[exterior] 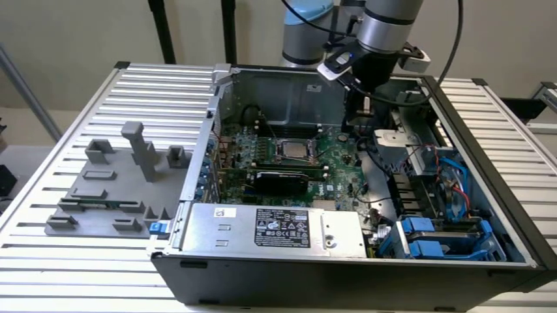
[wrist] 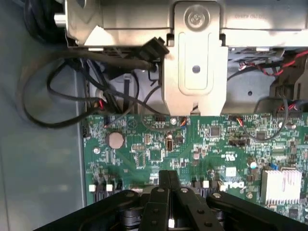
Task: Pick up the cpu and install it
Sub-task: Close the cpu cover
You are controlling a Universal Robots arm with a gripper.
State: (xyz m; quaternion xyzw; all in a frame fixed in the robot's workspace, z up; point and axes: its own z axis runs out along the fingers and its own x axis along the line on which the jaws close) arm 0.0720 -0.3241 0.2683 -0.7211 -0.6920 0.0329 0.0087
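The cpu (exterior: 293, 149), a small shiny silver square, lies flat in the framed socket in the middle of the green motherboard (exterior: 335, 163). My gripper (exterior: 355, 116) hangs inside the open computer case, over the board's back corner, to the exterior view's right of the cpu and apart from it. In the wrist view the black fingers (wrist: 161, 192) are pressed together with nothing between them, so my gripper (wrist: 169, 185) is shut and holds nothing. Below the fingertips is the motherboard (wrist: 159, 154) with a round coin battery (wrist: 115, 140).
A silver labelled power-supply box (exterior: 274, 228) fills the case front. Blue drive caddies (exterior: 435, 238) sit at the exterior view's right. A grey fixture with upright blocks (exterior: 113, 189) stands on the slatted table outside the case. Black cables (wrist: 62, 96), a metal bracket (wrist: 195, 67) and a finned heatsink (wrist: 281, 185) are close by.
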